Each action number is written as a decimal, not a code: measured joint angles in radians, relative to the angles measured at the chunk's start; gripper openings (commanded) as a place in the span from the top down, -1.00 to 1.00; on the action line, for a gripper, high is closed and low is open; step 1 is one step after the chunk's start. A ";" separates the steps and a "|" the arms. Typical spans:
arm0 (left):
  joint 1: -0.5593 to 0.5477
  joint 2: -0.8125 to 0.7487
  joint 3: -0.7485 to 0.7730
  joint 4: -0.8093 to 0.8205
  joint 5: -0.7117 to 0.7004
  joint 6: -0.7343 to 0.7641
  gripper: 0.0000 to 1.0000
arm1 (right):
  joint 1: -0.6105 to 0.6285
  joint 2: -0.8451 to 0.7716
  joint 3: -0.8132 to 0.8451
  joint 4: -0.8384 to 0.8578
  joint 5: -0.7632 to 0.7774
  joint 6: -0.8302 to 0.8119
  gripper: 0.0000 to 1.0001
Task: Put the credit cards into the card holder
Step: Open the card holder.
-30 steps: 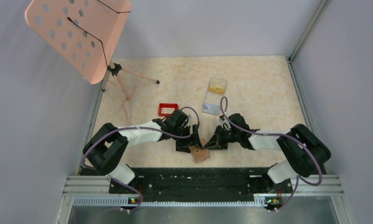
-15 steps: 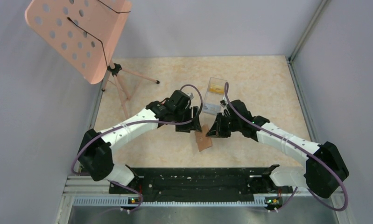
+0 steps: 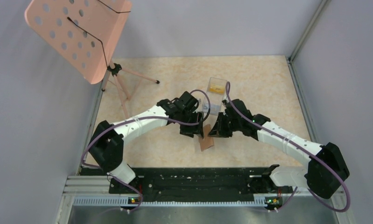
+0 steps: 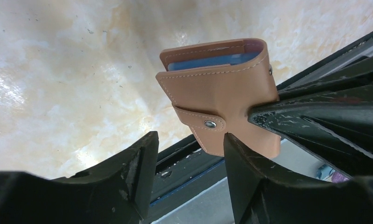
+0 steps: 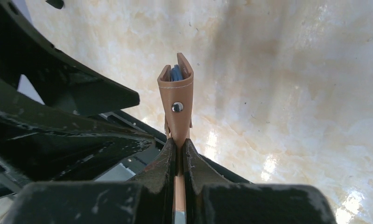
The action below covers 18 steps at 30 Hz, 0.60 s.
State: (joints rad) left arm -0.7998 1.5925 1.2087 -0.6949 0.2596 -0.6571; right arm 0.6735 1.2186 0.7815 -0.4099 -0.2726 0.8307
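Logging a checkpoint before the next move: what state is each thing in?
card holder, folded shut, strap fastened.
right gripper, shut on the card holder's edge.
left gripper, open, close to the card holder.
clear plastic box, yellow card inside.

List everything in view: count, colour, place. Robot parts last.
table: one, beige marbled, under everything
music stand: one, pink, far left corner
clear box: one, transparent, mid-table behind the grippers
credit card: one yellow-orange seen, inside the clear box
card holder: one, tan with blue lining, pinched in the right gripper
left gripper: one, black, open beside the card holder
right gripper: one, black, shut on the card holder
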 measured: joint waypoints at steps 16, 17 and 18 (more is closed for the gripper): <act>-0.014 0.082 0.042 -0.004 0.043 0.006 0.40 | 0.001 0.000 0.019 -0.011 -0.001 0.000 1.00; -0.014 0.087 0.045 -0.003 0.043 0.003 0.49 | 0.001 0.000 0.019 -0.012 0.000 0.000 1.00; -0.016 0.090 0.047 -0.002 0.042 0.002 0.50 | 0.001 0.000 0.019 -0.012 0.001 0.000 1.00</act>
State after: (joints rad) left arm -0.8158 1.6829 1.2556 -0.6964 0.3019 -0.6548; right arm 0.6743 1.2190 0.8001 -0.4221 -0.2718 0.8310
